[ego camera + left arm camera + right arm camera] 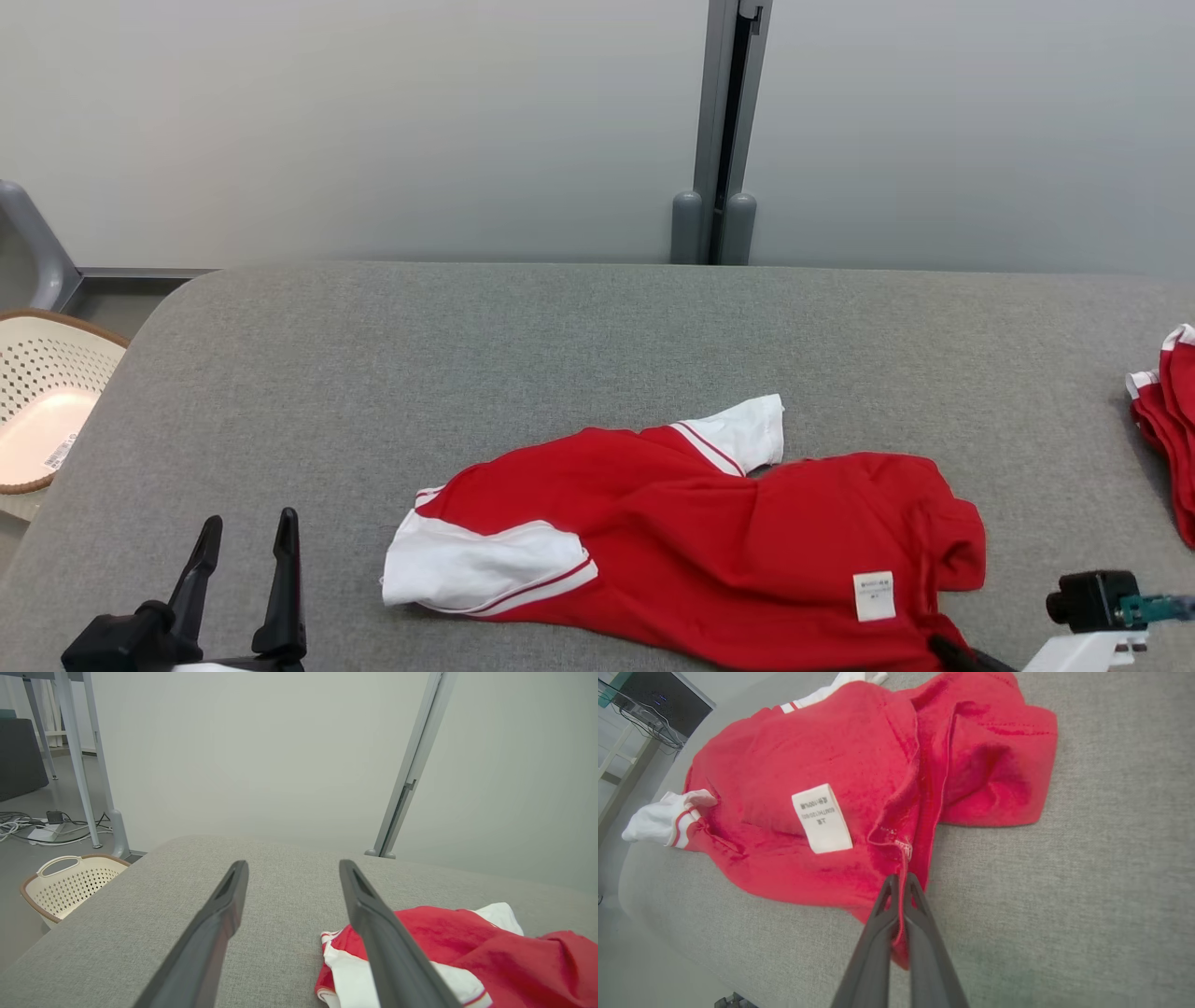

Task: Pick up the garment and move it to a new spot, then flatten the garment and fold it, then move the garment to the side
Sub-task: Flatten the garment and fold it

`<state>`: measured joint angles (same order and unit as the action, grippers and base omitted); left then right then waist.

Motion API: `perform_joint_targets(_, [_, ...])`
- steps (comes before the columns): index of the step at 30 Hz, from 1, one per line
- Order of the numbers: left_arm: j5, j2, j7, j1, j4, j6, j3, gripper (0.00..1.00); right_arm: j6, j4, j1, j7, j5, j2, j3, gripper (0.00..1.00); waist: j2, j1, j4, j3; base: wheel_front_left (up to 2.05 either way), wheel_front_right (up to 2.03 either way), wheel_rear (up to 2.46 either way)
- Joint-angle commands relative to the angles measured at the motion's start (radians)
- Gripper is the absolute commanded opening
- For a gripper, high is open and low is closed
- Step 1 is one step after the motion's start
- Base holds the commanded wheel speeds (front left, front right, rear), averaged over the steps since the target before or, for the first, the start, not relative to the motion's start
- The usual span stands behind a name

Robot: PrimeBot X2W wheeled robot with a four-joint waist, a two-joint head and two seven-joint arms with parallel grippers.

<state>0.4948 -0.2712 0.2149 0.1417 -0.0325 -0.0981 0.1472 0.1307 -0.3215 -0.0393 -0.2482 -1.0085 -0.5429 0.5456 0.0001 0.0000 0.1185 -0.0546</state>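
Between the closed fingers of my right tool [901,879] sits a pinch of hem from the red knit shirt with white banded sleeves [691,551], clamped where a seam runs out to the edge. Ahead of that tool and to its left, the rest of the shirt lies rumpled on the grey fabric-covered counter [560,355]. It seems to be inside out, since the white rectangular care label [822,817] shows just beyond the fingertips. My left tool [250,519] has its fingers spread wide with nothing between them, over bare counter. The nearer white sleeve [476,565] lies just to its right.

I judge the cloth light, limp and not slippery. Lifted by this one pinch it would sag into a rope and trail its folds. The seam is the thicker part, so my grip there should hold. A second hold for the left tool looks best at the shoulder beside that near sleeve, so the shirt hangs spread between both tools.

Far to the right of my right tool, a second red and white garment [1167,429] lies at the counter's edge, and I should not drag this shirt onto it. Left of my left tool, below the counter, stands a cream perforated plastic basket with a brown rim [37,392]. A grey metal post [719,140] rises behind the counter, well ahead of both tools.
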Motion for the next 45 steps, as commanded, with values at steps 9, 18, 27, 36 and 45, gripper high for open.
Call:
perform_joint_targets(9, [0.013, -0.011, 0.002, 0.032, 0.015, -0.021, -0.017, 1.00, 0.000, -0.006, 0.059, -0.030, 0.100, 0.032, -0.076, 1.00, -0.0001, 0.0000, -0.025, -0.006, 0.00, 0.00, 0.00])
perform_joint_targets(18, [0.022, -0.022, 0.000, 0.038, 0.035, -0.035, -0.034, 1.00, 0.000, 0.089, 0.103, 0.009, 0.179, 0.023, -0.290, 1.00, -0.0001, 0.0000, -0.053, -0.018, 0.00, 0.00, 0.00])
perform_joint_targets(27, [0.127, -0.104, -0.278, 0.001, 0.014, 0.025, -0.008, 1.00, 0.000, 0.125, 0.084, 0.156, 0.334, 0.172, -0.408, 1.00, -0.0001, 0.0000, -0.079, -0.003, 0.00, 0.00, 0.00])
perform_joint_targets(36, [0.430, -0.186, -0.761, -0.182, -0.101, 0.148, 0.017, 1.00, 0.000, 0.087, 0.027, 0.196, 0.394, 0.236, -0.378, 1.00, -0.0001, 0.0000, -0.122, 0.038, 0.00, 0.00, 0.00])
perform_joint_targets(45, [0.552, -0.237, -1.052, -0.351, -0.296, 0.175, 0.055, 1.00, 0.000, 0.046, -0.034, 0.198, 0.395, 0.246, -0.334, 1.00, -0.0001, 0.0000, -0.209, 0.104, 0.00, 0.00, 0.00])
